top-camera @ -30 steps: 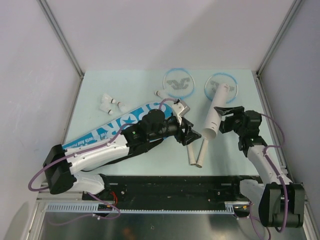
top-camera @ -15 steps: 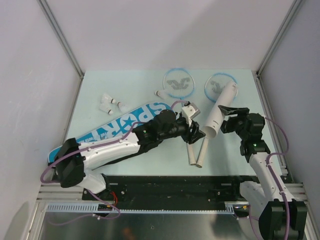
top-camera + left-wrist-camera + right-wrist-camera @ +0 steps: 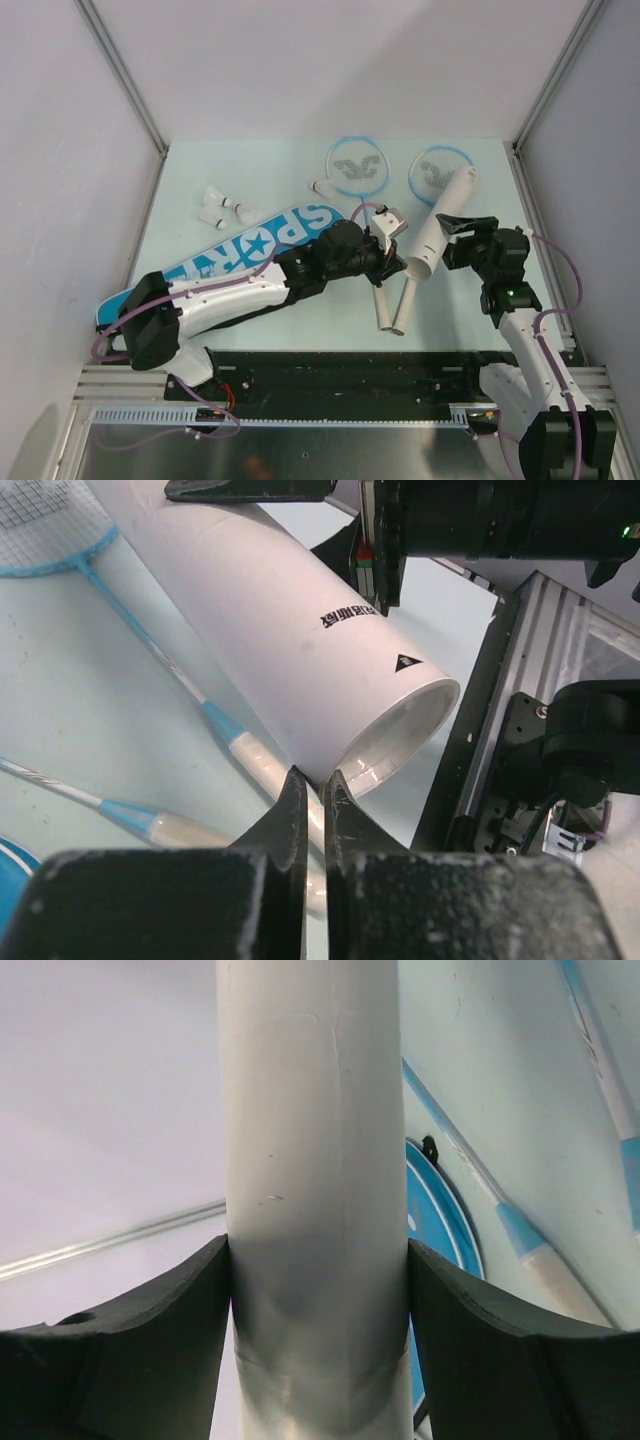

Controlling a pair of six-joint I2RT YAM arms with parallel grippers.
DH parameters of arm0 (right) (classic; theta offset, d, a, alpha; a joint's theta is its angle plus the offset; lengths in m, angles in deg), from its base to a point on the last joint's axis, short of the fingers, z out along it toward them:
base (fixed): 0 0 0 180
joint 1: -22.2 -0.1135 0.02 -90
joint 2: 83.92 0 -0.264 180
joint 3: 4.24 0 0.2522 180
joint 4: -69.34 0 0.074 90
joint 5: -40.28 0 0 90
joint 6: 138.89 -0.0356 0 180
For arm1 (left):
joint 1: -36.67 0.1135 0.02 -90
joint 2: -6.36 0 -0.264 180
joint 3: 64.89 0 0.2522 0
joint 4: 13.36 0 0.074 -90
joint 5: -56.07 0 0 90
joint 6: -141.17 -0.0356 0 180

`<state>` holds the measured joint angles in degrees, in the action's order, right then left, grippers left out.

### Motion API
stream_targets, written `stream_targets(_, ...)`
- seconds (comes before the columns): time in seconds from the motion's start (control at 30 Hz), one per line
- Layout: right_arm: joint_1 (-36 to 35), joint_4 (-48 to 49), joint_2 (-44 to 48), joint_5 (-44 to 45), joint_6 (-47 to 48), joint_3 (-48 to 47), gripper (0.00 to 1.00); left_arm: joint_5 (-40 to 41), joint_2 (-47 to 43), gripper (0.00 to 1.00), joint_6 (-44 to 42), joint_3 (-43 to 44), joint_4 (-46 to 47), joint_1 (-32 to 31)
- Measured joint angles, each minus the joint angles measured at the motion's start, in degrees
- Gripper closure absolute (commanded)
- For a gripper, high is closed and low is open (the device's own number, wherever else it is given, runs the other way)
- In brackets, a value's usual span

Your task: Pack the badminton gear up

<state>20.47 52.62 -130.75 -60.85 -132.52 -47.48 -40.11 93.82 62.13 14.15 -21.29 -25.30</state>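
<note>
Pale green counter, enclosed by plain light walls and aluminium corner posts; two rackets lie side by side on it, heads at the far edge, white handles toward the near edge; shuttlecocks cluster at far left; blue bag lies diagonally beneath the left arm. Left arm reaches rightward across the bag; left jaws closed to a hairline gap, nothing between them, tips just beside the open lower rim of the white tube. Right arm extends forward; right jaws clamp the tube, holding it tilted over the racket shafts.
</note>
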Motion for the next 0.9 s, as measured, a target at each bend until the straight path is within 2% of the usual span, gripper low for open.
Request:
stream_targets(0.03,0.0,-0.1,0.0,-0.2,1.1,0.0,0.20,-0.2,0.0,1.00,0.5,0.0,-0.5,0.3)
stream_targets(0.07,0.0,-0.2,0.0,-0.4,2.1,0.0,0.01,-0.6,0.0,1.00,1.1,0.0,-1.1,0.5)
stream_targets(0.2,-1.5,-3.4,1.4,-4.7,13.7,0.1,0.00,-3.2,0.1,1.00,4.9,0.4,-1.0,3.7)
stream_targets(0.3,-1.7,-6.6,4.3,-6.4,20.2,0.1,0.00,-9.2,0.4,1.00,9.3,1.0,-2.5,7.8)
stream_targets(0.53,-3.5,-13.1,16.9,-2.0,36.8,0.1,0.00,-22.1,4.0,1.00,16.2,2.1,-6.2,11.6)
stream_targets(0.7,-5.0,-15.2,20.5,-1.6,40.5,-0.3,0.00,-23.9,5.4,0.99,18.2,2.8,-6.9,14.1)
stream_targets(0.9,-5.1,-21.9,13.6,-6.0,40.4,-0.3,0.00,-21.9,5.5,1.00,19.6,3.5,-5.3,16.9)
